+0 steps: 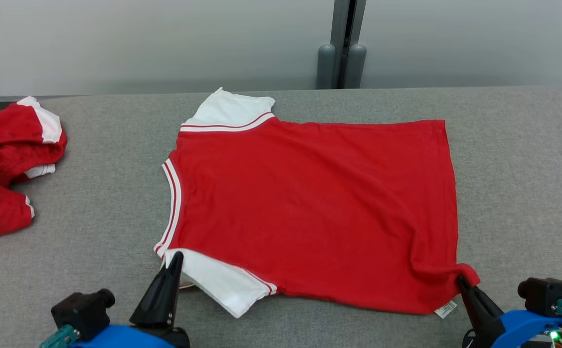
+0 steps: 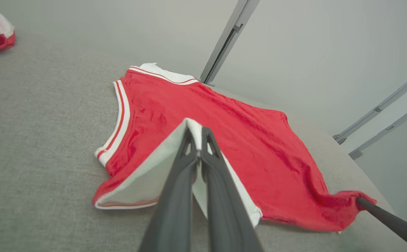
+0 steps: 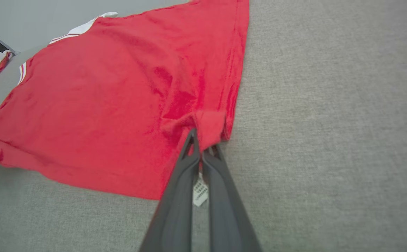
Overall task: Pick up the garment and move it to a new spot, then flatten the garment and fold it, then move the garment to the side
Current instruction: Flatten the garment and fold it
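Observation:
A red T-shirt point(image 1: 310, 203) with white sleeves and a striped collar lies spread on the grey table, collar to the left and hem to the right. My left gripper point(image 1: 175, 257) is shut on the near white sleeve point(image 2: 147, 178), lifting its edge a little. At the near right hem corner point(image 3: 208, 127) my right gripper point(image 1: 461, 280) is shut on the red cloth, which bunches around its fingertips. A small white care label point(image 3: 200, 191) hangs below that corner. The far white sleeve point(image 1: 230, 110) lies flat.
A second red and white garment point(image 1: 7, 164) lies crumpled at the table's left edge. The grey table point(image 1: 523, 174) has bare room right of the shirt and in front of it. A grey post point(image 1: 341, 43) stands behind the table.

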### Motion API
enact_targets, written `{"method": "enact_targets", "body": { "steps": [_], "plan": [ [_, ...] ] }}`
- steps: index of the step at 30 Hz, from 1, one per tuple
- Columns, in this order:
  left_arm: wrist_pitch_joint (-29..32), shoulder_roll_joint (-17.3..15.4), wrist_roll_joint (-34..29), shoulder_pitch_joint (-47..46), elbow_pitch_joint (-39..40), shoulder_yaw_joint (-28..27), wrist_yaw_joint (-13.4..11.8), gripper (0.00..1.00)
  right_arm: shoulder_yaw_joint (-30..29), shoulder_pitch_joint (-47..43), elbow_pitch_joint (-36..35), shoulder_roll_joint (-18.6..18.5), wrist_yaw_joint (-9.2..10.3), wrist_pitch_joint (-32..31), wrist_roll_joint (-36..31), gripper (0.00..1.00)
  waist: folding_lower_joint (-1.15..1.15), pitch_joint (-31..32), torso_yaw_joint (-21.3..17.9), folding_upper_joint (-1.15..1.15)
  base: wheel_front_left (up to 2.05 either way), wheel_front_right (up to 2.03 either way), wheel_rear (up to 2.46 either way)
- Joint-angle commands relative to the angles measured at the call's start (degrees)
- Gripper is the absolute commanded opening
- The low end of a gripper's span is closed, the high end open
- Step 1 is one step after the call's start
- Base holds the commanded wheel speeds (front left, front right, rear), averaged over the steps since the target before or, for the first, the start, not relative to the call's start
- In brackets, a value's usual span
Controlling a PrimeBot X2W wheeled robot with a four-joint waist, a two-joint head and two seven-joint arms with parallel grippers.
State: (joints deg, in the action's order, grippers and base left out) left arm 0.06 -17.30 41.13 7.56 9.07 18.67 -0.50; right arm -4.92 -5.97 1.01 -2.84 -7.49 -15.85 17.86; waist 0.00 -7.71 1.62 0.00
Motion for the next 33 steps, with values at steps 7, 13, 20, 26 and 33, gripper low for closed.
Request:
{"method": "enact_targets", "body": {
  "steps": [7,13,20,26,33],
  "plan": [
    [-4.18,1.43,-5.08,-12.18,-6.68,-0.16,0.35,0.0,0.98,6.46,3.8,-0.11,-0.01,2.83,3.62,0.0,0.0,-2.14,-0.3,0.0,0.0,0.0,0.0],
    [-8.83,3.07,-8.31,-21.39,-13.54,-0.47,0.15,0.0,-0.62,13.94,9.48,-0.08,-0.01,5.89,5.73,0.0,0.0,-4.96,-1.02,0.0,0.0,0.0,0.0],
    [-11.56,4.22,-9.76,-28.22,-19.75,-0.14,1.28,0.0,-0.75,20.6,14.13,-0.1,-0.01,7.93,4.6,0.0,0.0,-8.28,-1.4,0.0,0.0,0.0,0.0],
    [-12.76,4.21,-10.46,-30.85,-22.98,-0.03,1.92,0.0,-0.43,25.96,16.07,-0.09,-0.01,5.32,-0.96,0.0,0.0,-10.03,-1.66,0.0,0.0,0.0,0.0],
    [-11.22,4.36,-10.18,-32.61,-25.69,0.99,2.13,0.0,-0.75,29.69,16.44,-0.1,-0.01,-1.85,-7.48,0.0,0.0,-10.56,-1.33,0.0,0.0,0.0,0.0]
  ]
}}
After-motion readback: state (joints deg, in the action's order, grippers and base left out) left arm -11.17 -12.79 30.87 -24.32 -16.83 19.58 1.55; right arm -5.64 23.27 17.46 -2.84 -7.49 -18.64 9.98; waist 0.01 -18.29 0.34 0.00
